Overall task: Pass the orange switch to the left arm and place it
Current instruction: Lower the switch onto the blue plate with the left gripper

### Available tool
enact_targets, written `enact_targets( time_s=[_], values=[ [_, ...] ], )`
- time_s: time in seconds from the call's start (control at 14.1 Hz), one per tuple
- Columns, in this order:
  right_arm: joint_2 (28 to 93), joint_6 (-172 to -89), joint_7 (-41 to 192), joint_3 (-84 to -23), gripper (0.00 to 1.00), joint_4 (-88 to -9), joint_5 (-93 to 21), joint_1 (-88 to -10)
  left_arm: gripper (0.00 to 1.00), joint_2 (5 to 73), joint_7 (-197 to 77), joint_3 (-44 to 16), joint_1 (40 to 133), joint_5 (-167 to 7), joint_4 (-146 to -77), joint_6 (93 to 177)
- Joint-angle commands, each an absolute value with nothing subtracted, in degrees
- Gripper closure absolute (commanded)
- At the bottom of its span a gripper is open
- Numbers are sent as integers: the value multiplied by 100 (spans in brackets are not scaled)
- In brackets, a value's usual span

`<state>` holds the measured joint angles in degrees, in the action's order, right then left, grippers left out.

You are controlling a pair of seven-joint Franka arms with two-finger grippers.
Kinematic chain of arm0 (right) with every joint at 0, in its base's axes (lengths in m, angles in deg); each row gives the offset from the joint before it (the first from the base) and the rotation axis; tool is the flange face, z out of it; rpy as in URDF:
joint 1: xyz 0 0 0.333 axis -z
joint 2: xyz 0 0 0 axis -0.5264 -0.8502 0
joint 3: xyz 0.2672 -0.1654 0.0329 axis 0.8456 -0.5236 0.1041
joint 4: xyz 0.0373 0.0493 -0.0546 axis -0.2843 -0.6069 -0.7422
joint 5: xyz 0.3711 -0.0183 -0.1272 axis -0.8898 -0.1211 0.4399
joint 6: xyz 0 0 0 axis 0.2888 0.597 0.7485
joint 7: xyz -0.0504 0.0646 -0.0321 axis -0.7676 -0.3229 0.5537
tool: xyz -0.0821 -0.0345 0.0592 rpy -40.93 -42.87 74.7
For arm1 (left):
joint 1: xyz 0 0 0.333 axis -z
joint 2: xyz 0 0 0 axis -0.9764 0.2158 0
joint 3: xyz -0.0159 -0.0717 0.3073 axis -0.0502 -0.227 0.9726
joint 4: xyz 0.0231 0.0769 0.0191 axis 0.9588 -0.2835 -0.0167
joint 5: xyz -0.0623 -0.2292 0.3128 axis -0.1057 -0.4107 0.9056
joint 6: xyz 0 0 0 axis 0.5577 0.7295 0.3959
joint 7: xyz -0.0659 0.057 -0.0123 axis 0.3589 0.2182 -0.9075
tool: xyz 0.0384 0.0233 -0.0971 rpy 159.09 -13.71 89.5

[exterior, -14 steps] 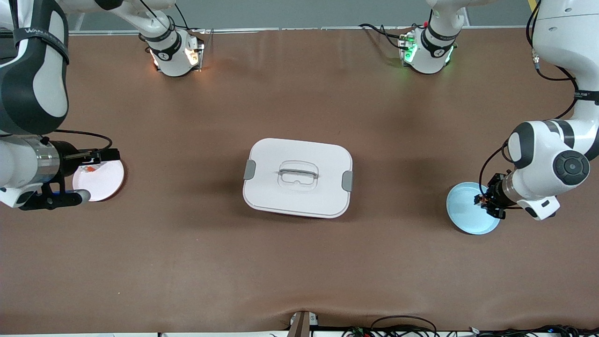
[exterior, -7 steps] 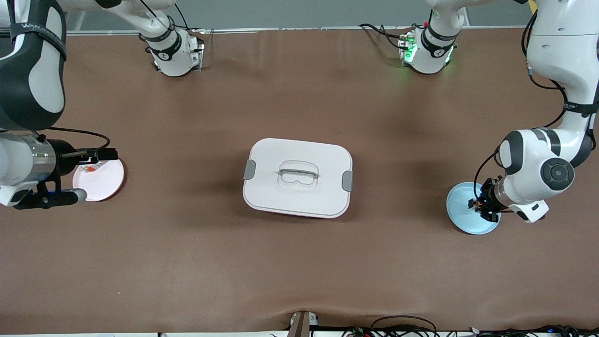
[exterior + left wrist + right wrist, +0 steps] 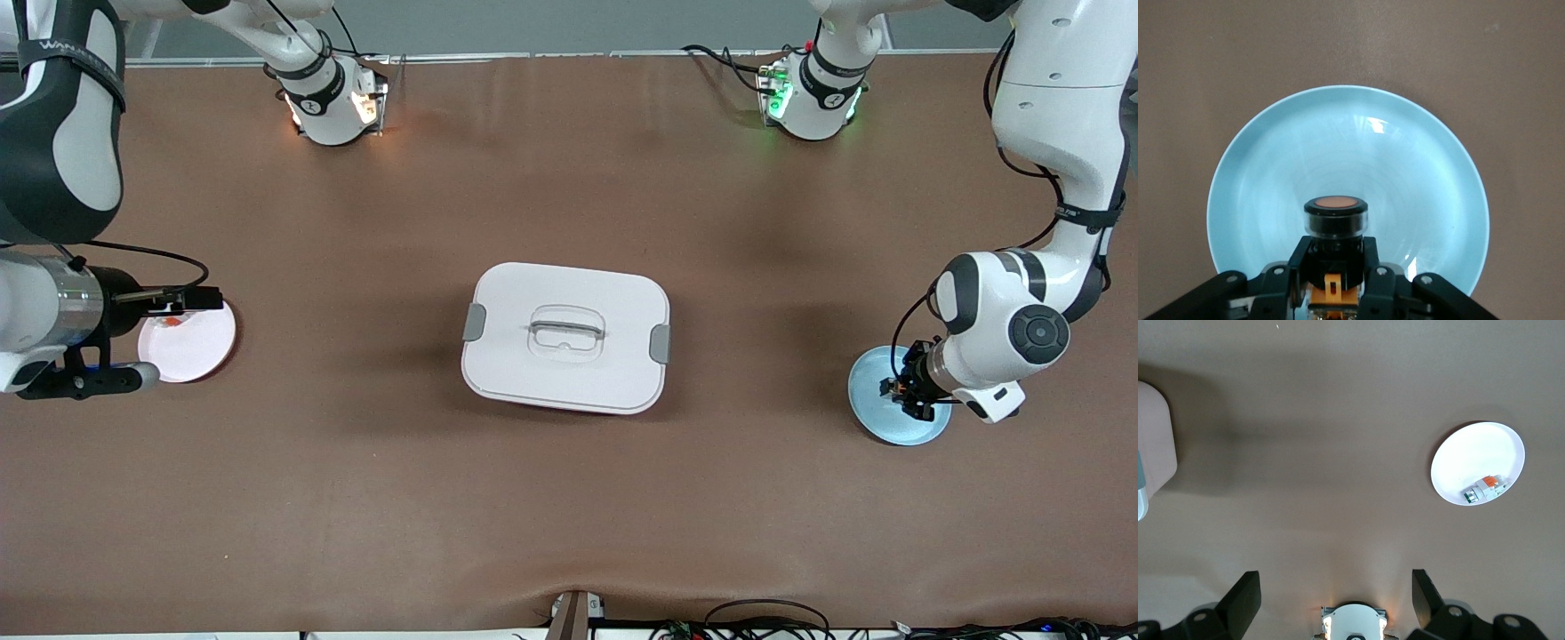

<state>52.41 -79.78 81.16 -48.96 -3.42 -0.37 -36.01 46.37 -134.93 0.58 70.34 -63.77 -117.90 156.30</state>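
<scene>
Over the light blue plate [image 3: 876, 411] near the left arm's end of the counter [image 3: 569, 498], left pincer [image 3: 905, 394] hangs pinching the orange switch [image 3: 1335, 217]. Left wrist view: the fingers [image 3: 1371, 283] clamp the switch's black body from both sides, round orange face turned up toward the camera. Whether the switch touches the plate, can't tell.

Mid-counter: the white box [image 3: 566, 336], lid on, grey latches at both short ends, recessed handle on top. Sits well apart from both plates, roughly between them.

Toward the right arm's end: white plate [image 3: 191, 345], about level with the box. On it lies a small silver-and-clear part [image 3: 1485, 487] with an orange bit, off-centre near the rim.

Right pincer [image 3: 182, 300] is over that white plate's edge, pointing mostly down, fingers [image 3: 1245, 595] spread wide with nothing between them. Its wrist view takes in the counter, the white plate with its part, a corner of the box, and the right arm's own base.

Farthest back: both arm bases along the counter's top edge, right one lit orange, left one lit green.
</scene>
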Motion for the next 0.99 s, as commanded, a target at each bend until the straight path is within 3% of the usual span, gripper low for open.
enact_targets(
  time_s=[0.0,0.5,0.92],
  values=[
    [5685,-8307,8236,-4835,0,-995,2,-3546,100,4631,-13522,8,6963,-6247,-11854,15717],
    [7021,-9968,8254,-4853,0,-3298,2,-3458,100,4728,-13513,8,6954,-6247,-11863,15726],
    [7049,-10101,8816,-4844,0,-3318,-16,-3423,100,4728,-13504,8,6928,-6247,-11863,15726]
  ],
)
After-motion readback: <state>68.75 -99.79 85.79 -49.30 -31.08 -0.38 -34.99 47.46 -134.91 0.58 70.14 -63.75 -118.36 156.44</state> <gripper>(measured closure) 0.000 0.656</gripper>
